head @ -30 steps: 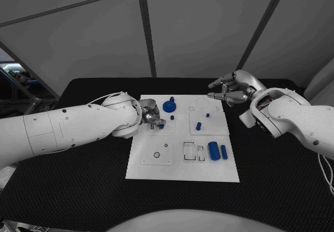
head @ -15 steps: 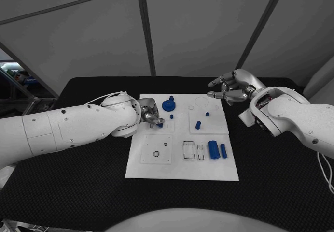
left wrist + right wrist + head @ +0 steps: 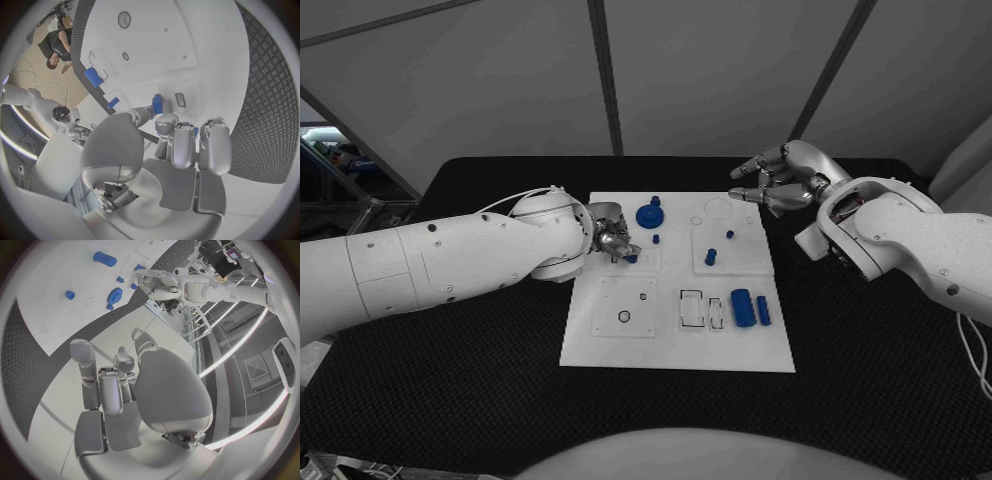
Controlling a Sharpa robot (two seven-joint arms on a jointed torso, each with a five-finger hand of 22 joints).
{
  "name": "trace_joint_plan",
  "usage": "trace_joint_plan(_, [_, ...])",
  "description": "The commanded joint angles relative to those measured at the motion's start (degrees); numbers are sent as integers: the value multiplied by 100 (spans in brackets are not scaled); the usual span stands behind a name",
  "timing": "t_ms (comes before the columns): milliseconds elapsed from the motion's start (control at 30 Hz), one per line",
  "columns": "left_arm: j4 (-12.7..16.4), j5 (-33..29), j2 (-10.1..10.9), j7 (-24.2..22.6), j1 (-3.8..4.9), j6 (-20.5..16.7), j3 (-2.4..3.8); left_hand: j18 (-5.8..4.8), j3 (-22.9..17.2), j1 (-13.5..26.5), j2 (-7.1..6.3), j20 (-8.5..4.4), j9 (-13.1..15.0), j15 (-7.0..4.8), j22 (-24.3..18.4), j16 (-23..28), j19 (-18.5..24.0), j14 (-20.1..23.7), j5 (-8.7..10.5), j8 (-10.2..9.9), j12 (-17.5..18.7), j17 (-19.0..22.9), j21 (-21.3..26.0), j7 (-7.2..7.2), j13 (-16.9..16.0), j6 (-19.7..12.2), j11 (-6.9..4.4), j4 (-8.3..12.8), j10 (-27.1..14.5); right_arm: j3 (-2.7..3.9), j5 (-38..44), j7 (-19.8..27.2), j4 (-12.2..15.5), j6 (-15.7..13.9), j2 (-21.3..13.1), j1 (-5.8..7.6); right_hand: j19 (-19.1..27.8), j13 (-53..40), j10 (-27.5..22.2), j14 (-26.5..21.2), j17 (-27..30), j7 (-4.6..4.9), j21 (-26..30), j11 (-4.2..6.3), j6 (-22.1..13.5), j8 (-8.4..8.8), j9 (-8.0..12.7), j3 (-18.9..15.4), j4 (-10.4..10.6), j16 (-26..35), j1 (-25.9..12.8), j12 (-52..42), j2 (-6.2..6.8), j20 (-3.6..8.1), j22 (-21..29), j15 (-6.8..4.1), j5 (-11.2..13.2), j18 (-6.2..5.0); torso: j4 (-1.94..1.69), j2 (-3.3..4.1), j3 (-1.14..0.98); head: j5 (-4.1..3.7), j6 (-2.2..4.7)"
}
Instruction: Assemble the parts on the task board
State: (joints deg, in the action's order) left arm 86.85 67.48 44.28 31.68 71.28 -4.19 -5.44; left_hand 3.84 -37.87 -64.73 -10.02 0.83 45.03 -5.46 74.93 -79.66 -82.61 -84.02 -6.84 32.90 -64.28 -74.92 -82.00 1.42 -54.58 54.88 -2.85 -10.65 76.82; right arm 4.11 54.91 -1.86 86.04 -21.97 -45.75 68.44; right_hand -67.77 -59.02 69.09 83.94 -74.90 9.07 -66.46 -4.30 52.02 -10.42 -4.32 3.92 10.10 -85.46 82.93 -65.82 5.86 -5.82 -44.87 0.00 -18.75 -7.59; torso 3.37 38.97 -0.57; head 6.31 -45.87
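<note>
The white task board [image 3: 678,340] lies mid-table. My left hand [image 3: 610,243] hovers over its far left area and pinches a small blue part [image 3: 630,258] between thumb and finger; the left wrist view shows that blue part [image 3: 157,104] at the fingertips just above the board [image 3: 187,40]. A blue round knob [image 3: 651,215] stands just beyond the hand. Small blue pegs [image 3: 711,258] stand on the far right panel. A blue cylinder [image 3: 743,309] and a slim blue piece [image 3: 763,310] lie at the right. My right hand [image 3: 776,185] hangs off the far right corner, fingers loosely bent, holding nothing.
Black table [image 3: 877,340] surrounds the board on all sides. Outlined slots [image 3: 692,310] and a panel with a hole [image 3: 625,318] sit on the board's near half. The right wrist view looks across the board [image 3: 56,315] at the knob [image 3: 114,295] and cylinder [image 3: 104,259].
My left hand has stayed almost still over the board with the small blue part. The right hand has stayed put.
</note>
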Motion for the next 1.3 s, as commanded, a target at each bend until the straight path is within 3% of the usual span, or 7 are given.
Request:
trace_joint_plan(33, [-2,42,-9,73,-4,213,-4,-81,-1066,47,19,-11,5,-37,226,-4,-37,-257,-16,27,21,-51,-24,-3,2,26,9,1043,35,4,-12,47,3,50,8,8,31,6,-4,383,-668,-11,25,38,9,-38,8,16,29,29,-49,21,-19,6,2,-37,-20,-71,3,-1,-5,1,-10])
trace_joint_plan(667, [-55,-66,-42,83,-4,254,-3,-87,-1066,247,-31,-27,63,-56,258,-5,-54,-258,3,96,4,-54,-35,-53,-7,124,-23,987,104,4,-12,47,-3,62,13,7,38,9,-3,382,-660,-11,37,38,11,-44,9,20,34,35,-54,22,-27,6,21,-37,-22,-74,2,-2,-6,3,-38])
trace_joint_plan(900, [-130,-133,-85,82,-3,273,-3,-92,-525,605,15,-62,129,-99,285,-5,-67,-260,98,163,-47,-57,-35,-134,-42,253,-77,706,153,4,-12,43,0,60,4,7,44,16,-7,381,-655,-11,45,38,10,-44,10,21,35,38,-55,27,-28,6,35,-37,-22,-76,8,-3,-9,-8,-45])
trace_joint_plan(1300, [-253,-176,-161,84,-1,295,0,-106,-132,791,-22,-87,140,-116,353,-6,-106,-262,89,148,-90,-61,-65,-154,-74,312,-98,551,169,4,-12,23,12,60,-6,8,77,31,-17,365,-595,-10,83,37,5,-45,12,17,40,74,-65,38,-23,6,103,-37,-20,-88,3,-1,-6,-46,-48])
